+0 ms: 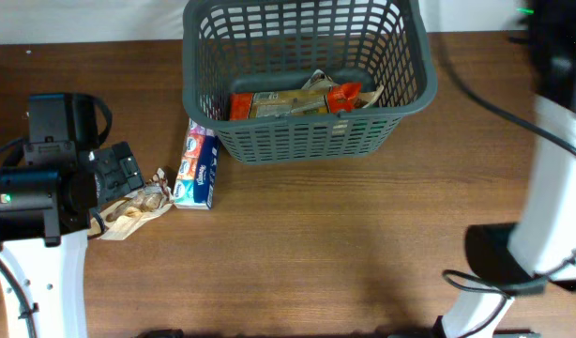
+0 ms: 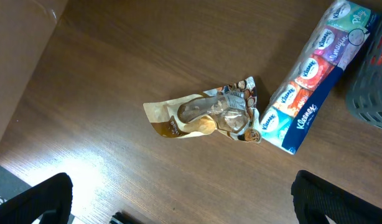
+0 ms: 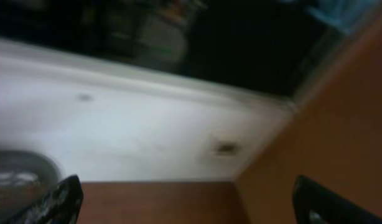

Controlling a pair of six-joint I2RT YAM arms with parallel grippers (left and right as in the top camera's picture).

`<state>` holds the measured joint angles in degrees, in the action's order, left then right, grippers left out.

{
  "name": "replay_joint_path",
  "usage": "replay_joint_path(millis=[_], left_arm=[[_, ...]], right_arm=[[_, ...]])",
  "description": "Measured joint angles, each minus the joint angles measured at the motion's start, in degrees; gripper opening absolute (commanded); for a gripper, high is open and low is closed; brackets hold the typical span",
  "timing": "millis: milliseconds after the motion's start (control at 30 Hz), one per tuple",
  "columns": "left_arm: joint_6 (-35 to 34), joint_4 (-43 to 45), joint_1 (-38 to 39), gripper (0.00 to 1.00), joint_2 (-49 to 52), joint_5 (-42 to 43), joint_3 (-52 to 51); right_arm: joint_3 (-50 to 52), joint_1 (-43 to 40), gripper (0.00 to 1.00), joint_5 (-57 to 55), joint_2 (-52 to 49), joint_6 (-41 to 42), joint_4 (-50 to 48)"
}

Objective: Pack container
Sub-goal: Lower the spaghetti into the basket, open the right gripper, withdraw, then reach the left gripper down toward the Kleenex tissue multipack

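Note:
The dark grey basket (image 1: 410, 89) stands at the back middle of the table, with an orange-and-tan food packet (image 1: 288, 101) lying inside. A blue tissue multipack (image 1: 196, 167) lies just left of the basket, also in the left wrist view (image 2: 312, 78). A crumpled tan snack packet (image 1: 133, 208) lies left of it, also in the left wrist view (image 2: 206, 116). My left gripper (image 2: 178, 202) is open and empty, hovering above the table beside the snack packet. My right gripper (image 3: 188, 199) is open and empty, pointed at a wall away from the objects.
The basket's corner (image 2: 371, 93) shows at the right edge of the left wrist view. The right arm (image 1: 551, 169) stands at the table's right edge. Bare wood lies in front of the basket.

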<state>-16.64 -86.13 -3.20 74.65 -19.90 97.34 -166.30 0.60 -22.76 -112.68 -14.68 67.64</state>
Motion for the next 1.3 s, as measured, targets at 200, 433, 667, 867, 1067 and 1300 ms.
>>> replay_joint_path(millis=[200, 433, 667, 867, 1067, 1300], left_arm=[[0.0, 0.0, 0.0, 0.99, 0.0, 0.0, 0.0], [0.0, 1.81, 0.0, 0.99, 0.0, 0.22, 0.0], [0.7, 2.01, 0.0, 0.99, 0.0, 3.63, 0.0], [3.85, 2.82, 0.0, 0.99, 1.09, 7.65, 0.0], [5.75, 4.11, 0.0, 0.99, 6.58, 9.64, -0.07], [8.07, 6.84, 0.0, 0.99, 14.14, 13.27, -0.22]], right_arm=[[-0.39, -12.24, 0.99, -1.07, 0.81, 13.99, 13.07], [1.73, -22.62, 0.99, -1.38, -2.16, 22.6, 23.82], [9.35, -28.04, 0.99, -0.02, -4.48, 25.0, 26.25], [21.94, -29.33, 0.99, 2.08, -6.21, 25.29, 23.04], [33.86, -29.33, 0.99, 3.39, -7.26, 25.24, 21.7], [41.75, -29.33, 0.99, 3.82, -7.3, 25.24, 19.69]])
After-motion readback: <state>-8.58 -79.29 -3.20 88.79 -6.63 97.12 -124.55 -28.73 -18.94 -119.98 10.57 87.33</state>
